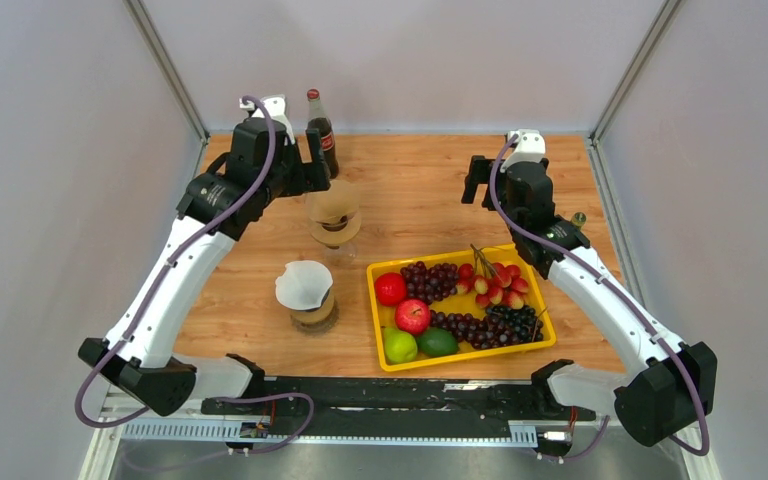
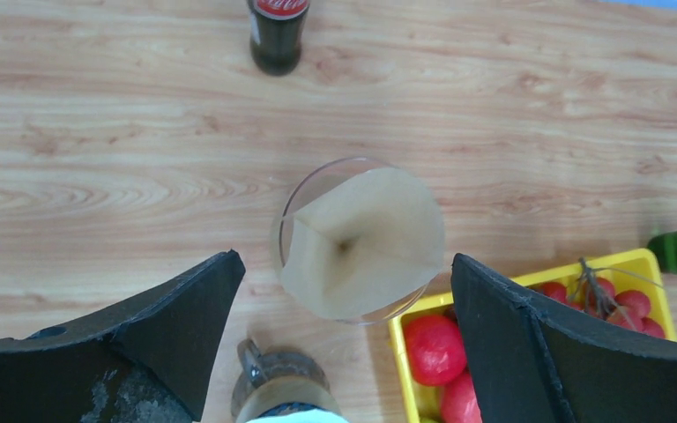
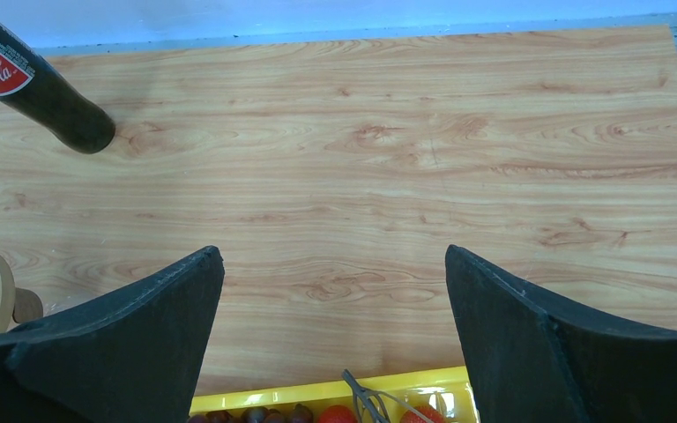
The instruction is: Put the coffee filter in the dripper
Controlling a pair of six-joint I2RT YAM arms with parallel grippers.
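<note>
Left claw hangs wide open and holds nothing, its 2 fingers either side of the filter below. Right claw is just as wide and empty, above bare table. The filter sits in the dripper, between the bottle and the tray.

Only the left wrist view looks down into it. It is tan paper with 1 fold running from the sunken centre toward the left rim, and a sliver of glass is bare at the upper left.

The top view alone shows it side-on as a cone, mouth up, tip down, axis upright. It also shows 1 white filter on a jar nearer the arms.

The right wrist view catches just the dripper's wooden collar at far left.
</note>
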